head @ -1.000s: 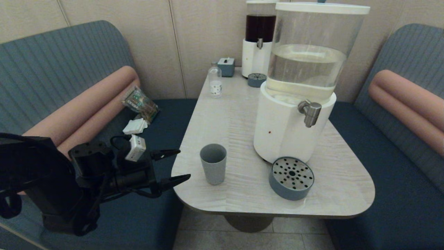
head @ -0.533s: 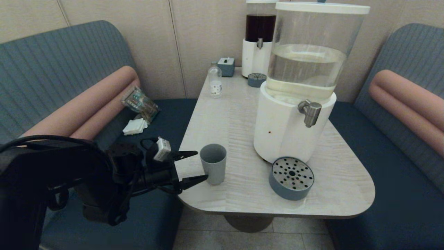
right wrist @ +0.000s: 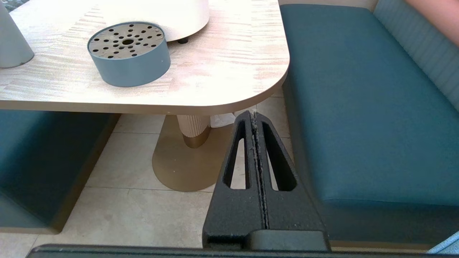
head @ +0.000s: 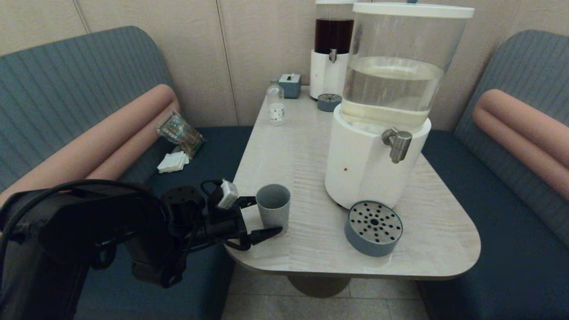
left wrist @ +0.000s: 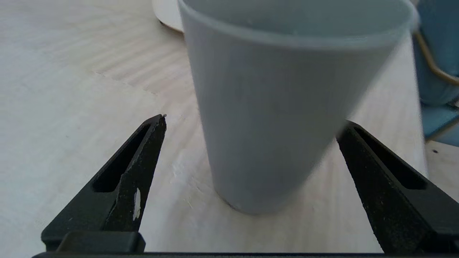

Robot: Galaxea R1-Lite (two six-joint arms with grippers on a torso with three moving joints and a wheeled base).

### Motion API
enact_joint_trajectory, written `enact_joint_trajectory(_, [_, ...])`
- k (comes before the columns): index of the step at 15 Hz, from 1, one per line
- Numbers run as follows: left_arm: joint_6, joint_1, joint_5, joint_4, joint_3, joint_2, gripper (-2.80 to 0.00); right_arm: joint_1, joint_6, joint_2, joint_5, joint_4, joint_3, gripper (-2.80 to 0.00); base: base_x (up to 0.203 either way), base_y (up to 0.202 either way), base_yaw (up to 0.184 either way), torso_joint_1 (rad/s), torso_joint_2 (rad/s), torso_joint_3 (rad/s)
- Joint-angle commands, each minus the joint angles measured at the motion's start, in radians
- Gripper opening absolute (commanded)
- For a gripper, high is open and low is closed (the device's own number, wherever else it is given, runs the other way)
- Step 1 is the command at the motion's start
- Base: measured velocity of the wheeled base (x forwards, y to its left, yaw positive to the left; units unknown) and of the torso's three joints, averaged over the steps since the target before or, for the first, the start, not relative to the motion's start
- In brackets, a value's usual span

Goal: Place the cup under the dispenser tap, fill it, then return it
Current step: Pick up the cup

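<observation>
Overhead, the cup (head: 273, 209) is seen upright on the desk (head: 302, 151), beside the dispenser's white base, well short of the dispenser tap (head: 397, 143). Closer in, the left tool (left wrist: 251, 122) is spread apart around the cup (left wrist: 279, 107), neither finger touching. Below the desk edge, the right tool (right wrist: 254, 114) is pressed together.

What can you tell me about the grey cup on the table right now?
The cup is a small, plain grey-blue tumbler without a handle, matte like plastic, tapering toward its base. It stands upright and looks empty, near the table's left front edge, apart from the dispenser's white base. The left gripper is open around it, one finger on each side, neither clearly touching.
</observation>
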Motion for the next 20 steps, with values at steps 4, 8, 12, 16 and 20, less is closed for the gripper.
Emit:
enact_joint_trajectory(4, [-0.011, -0.017, 0.028, -0.009, -0.054, 0.005, 0.0, 0.0, 0.0, -0.001, 0.0, 0.0, 0.002, -2.8, 0.0, 0.0, 0.0, 0.0, 0.0, 0.0])
enact_joint_trajectory(8, [-0.015, -0.027, 0.044, -0.009, -0.077, 0.009, 0.0, 0.001, 0.0, -0.001, 0.0, -0.001, 0.002, -2.8, 0.0, 0.0, 0.0, 0.0, 0.0, 0.0])
enact_joint_trajectory(12, [-0.015, -0.029, 0.063, -0.009, -0.09, 0.014, -2.8, 0.001, 0.0, -0.001, 0.0, 0.0, 0.001, -2.8, 0.0, 0.0, 0.0, 0.0, 0.0, 0.0])
enact_joint_trajectory(16, [-0.015, -0.029, 0.069, -0.009, -0.08, 0.012, -2.8, 0.001, 0.0, -0.001, 0.0, 0.0, 0.002, -2.8, 0.0, 0.0, 0.0, 0.0, 0.0, 0.0])
enact_joint_trajectory(20, [-0.019, -0.038, 0.076, -0.009, -0.069, -0.03, -2.8, 0.0, 0.0, -0.001, 0.0, -0.001, 0.002, -2.8, 0.0, 0.0, 0.0, 0.0, 0.0, 0.0])
